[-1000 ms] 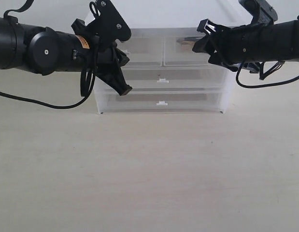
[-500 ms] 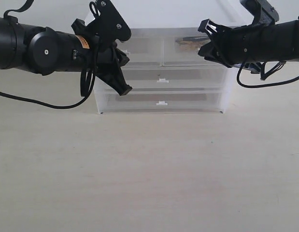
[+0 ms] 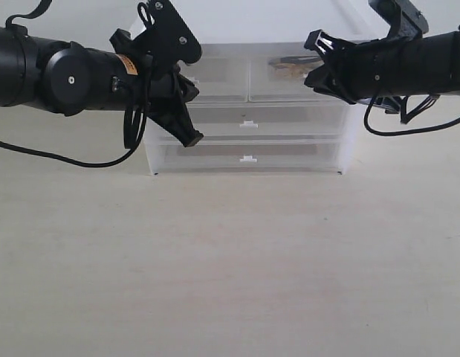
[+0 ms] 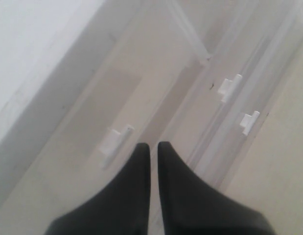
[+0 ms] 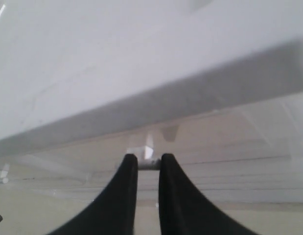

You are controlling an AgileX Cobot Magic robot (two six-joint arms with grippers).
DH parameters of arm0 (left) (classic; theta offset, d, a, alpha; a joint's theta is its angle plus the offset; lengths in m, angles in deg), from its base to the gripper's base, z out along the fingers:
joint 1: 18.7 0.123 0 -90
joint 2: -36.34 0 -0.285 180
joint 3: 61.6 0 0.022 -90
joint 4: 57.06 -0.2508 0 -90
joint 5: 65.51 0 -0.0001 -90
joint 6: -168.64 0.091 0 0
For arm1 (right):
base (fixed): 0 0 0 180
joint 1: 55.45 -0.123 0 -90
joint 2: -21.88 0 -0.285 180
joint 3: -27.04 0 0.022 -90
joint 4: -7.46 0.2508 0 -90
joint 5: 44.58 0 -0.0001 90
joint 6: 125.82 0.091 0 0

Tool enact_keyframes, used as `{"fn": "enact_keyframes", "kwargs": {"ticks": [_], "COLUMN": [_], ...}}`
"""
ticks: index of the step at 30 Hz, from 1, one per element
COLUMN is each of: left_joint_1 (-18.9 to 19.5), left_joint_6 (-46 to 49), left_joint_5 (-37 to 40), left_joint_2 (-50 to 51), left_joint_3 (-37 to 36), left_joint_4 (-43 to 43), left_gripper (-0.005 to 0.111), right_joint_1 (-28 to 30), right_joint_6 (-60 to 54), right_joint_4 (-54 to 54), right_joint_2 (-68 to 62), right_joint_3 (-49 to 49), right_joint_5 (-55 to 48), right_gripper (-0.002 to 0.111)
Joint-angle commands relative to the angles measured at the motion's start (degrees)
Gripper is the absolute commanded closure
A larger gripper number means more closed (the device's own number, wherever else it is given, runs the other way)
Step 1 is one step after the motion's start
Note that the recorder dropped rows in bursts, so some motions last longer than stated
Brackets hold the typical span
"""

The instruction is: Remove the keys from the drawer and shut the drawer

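Note:
The drawer (image 3: 278, 88) is the clear right-hand one of the unit's top pair. Through its plastic the keys (image 3: 287, 65) show as a gold and dark smudge. My right gripper (image 3: 310, 73) is at this drawer's front. In the right wrist view the right gripper (image 5: 148, 157) has its black fingertips nearly together, pinching the small white tab handle (image 5: 144, 148). My left gripper (image 3: 191, 136) hangs in front of the unit's left side. In the left wrist view the left gripper (image 4: 153, 145) is shut and empty, just off the left top drawer's handle (image 4: 114, 141).
The white drawer unit (image 3: 348, 141) stands at the back of a pale wooden table (image 3: 230, 260). Two full-width drawers with white tabs (image 3: 249, 124) (image 3: 249, 158) lie below the top pair. Both black arms reach in from the sides, with cables hanging under them.
My right gripper has nearly closed at the drawer front, uncovering more of the keys. The left arm has not moved.

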Motion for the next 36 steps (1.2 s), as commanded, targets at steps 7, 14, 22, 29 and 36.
{"fn": "enact_keyframes", "kwargs": {"ticks": [7, 14, 22, 29, 36], "left_joint_1": [-0.30, -0.20, -0.20, -1.95, -2.04], "left_joint_6": [0.02, 0.02, 0.02, -0.21, -0.08], "left_joint_5": [-0.50, -3.10, -4.25, -4.23, -4.63], "left_joint_2": [0.01, 0.80, 4.84, 5.03, 5.31], "left_joint_3": [0.30, 0.30, 2.21, 5.48, 6.22], "left_joint_4": [0.23, 0.23, 0.23, 0.44, 0.33], "left_gripper": [0.103, 0.103, 0.103, 0.103, 0.103], "right_joint_1": [-3.00, -3.00, -3.00, -3.00, -3.00], "right_joint_6": [-0.32, 1.08, 0.49, -1.15, -1.38], "right_joint_4": [0.42, -1.38, -1.62, -1.75, -1.97], "right_joint_2": [0.49, 0.54, 0.54, 0.54, 0.54], "right_joint_3": [-0.28, -0.28, -0.28, -0.28, -0.28], "right_joint_5": [-2.53, 0.05, 0.16, 1.46, 0.69], "right_gripper": [0.108, 0.108, 0.108, 0.108, 0.108]}}
